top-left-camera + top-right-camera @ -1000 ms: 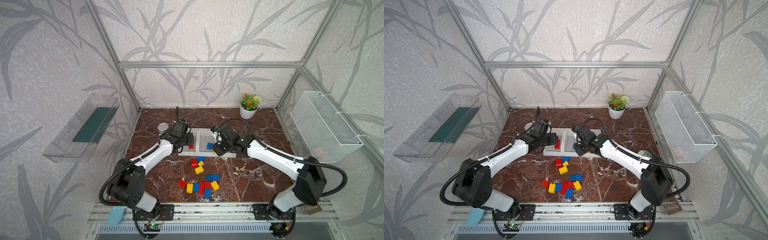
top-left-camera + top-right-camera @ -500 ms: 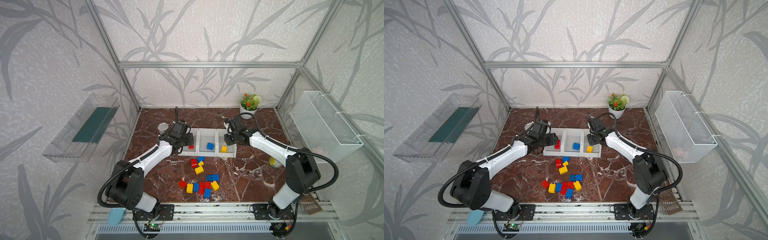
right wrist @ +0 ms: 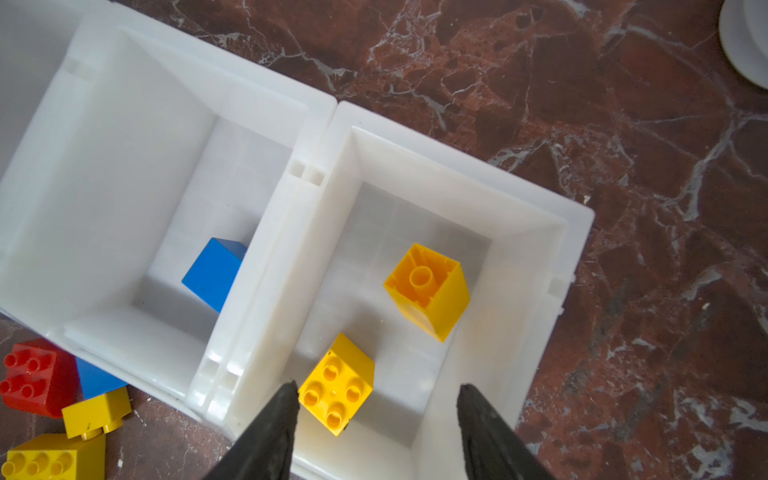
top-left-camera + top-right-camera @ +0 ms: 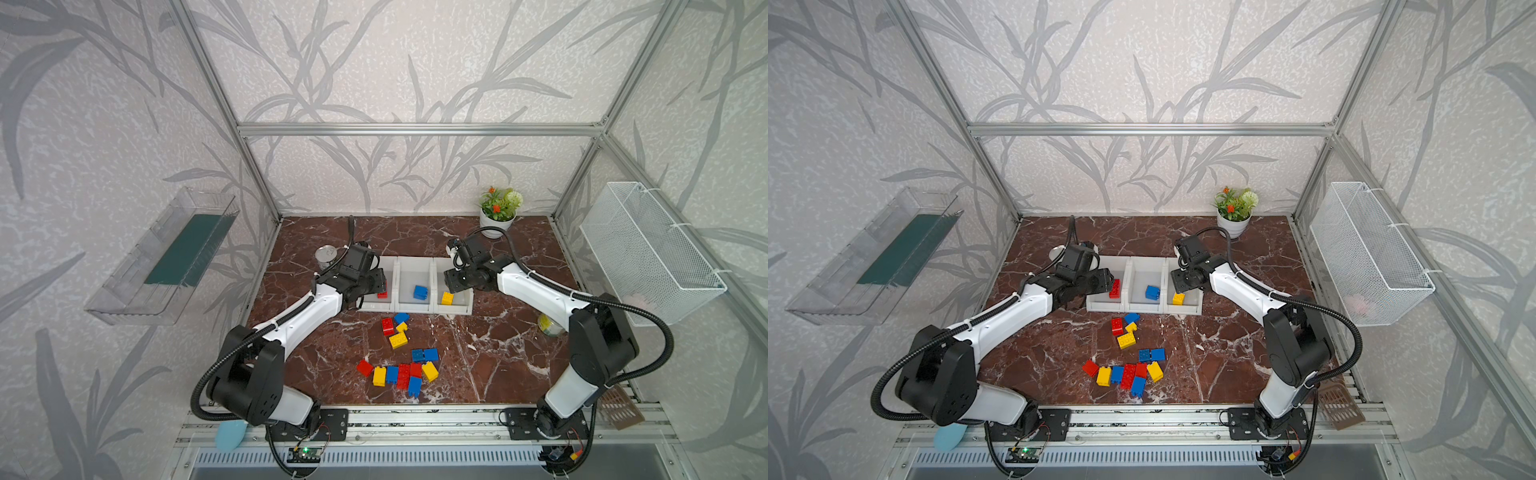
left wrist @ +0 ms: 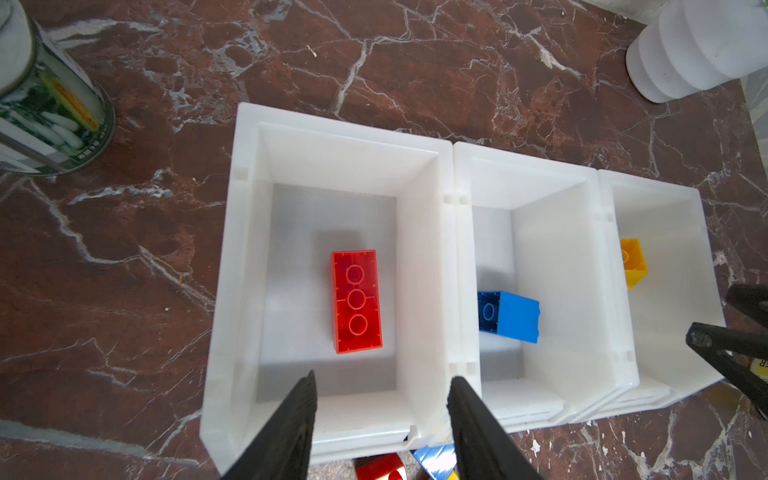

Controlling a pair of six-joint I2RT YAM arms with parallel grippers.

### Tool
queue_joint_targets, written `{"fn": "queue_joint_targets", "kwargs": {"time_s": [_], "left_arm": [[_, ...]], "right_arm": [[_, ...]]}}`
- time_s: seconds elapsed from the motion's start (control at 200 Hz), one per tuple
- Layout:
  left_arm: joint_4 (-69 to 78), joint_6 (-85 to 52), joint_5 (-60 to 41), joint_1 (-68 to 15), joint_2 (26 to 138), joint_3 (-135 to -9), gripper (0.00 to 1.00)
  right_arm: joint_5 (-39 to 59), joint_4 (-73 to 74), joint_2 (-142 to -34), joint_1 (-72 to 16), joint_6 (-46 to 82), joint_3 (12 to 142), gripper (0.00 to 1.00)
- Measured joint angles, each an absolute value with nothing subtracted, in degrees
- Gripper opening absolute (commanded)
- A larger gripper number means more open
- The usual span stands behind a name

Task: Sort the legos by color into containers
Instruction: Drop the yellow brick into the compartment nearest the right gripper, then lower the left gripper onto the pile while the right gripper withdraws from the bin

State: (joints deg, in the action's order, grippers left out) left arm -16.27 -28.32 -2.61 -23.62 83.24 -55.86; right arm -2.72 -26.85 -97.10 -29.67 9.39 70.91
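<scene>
Sorting step: yellow drop-off at the right-end container, I judge
Right gripper: jaws apart, clamping nothing; yellow lego studs-up between them, near the container's front lip
Left gripper: jaws apart, empty; red lego ahead, mid-floor of the left-end container
Next: lift clear; fetch 1 loose lego lying toward the table front edge

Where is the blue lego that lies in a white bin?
In both top views the blue lego lies in the middle bin, flanked by the red lego on its left and a yellow lego on its right.
</scene>
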Motion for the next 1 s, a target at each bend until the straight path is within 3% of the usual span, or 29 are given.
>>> {"fn": "queue_joint_targets", "kwargs": {"time_s": [0.38,1.0], "left_arm": [[-17.19,-27.53,-2.52,-23.55,82.35,-55.66,0.54],[-23.94,-13.08,-1.41,-27.27,74.96,-53.95,0.54]], "right_arm": [[-1.85,-26.89,-95.15,-29.67,9.8,70.89,0.62],[-0.34,-27.86,-87.35,-29.67,10.98,66.37,0.62]]}}
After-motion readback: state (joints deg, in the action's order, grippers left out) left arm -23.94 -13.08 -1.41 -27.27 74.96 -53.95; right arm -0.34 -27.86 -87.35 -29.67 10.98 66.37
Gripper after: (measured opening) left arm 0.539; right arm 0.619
